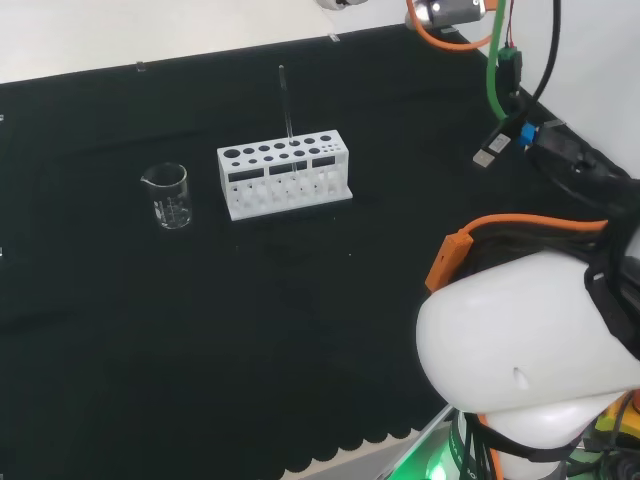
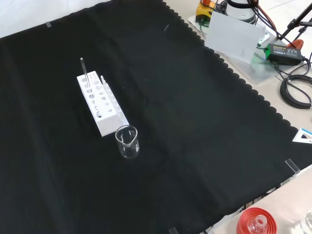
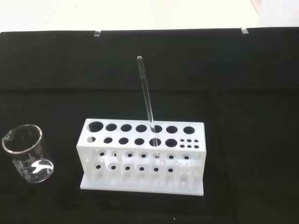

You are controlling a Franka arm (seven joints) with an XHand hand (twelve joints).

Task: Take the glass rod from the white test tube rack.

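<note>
Glass rod: the glass rod (image 3: 146, 95) stood in a front-row hole of the white test tube rack (image 3: 142, 156), a little right of the middle in the wrist view, leaning slightly with its upper end free above the rack.
Rack: it sat on the black cloth of the tabletop (image 1: 300, 330), all its other holes empty as far as the wrist view showed.
Beaker: a clear beaker (image 3: 28, 153) stood just beside the rack's end, apart from it, to its left in the head view.
Fingers: I could not tell whether they were released or clenched.
Stage: judged from this, the rod was untouched and the approach had not yet reached it.
Risk, missed grasp: the rod was thin, clear and tilted, so fingers coming down on a vertical line could close beside it or knock it.
Risk, rack lifted or tipped: pulling off the rod's own axis could jam it in the hole and drag the light rack along.
Risk, slip: smooth glass could slide through the fingers and drop back.
Risk, beaker: a wide sideways approach from that end could topple it.
</note>
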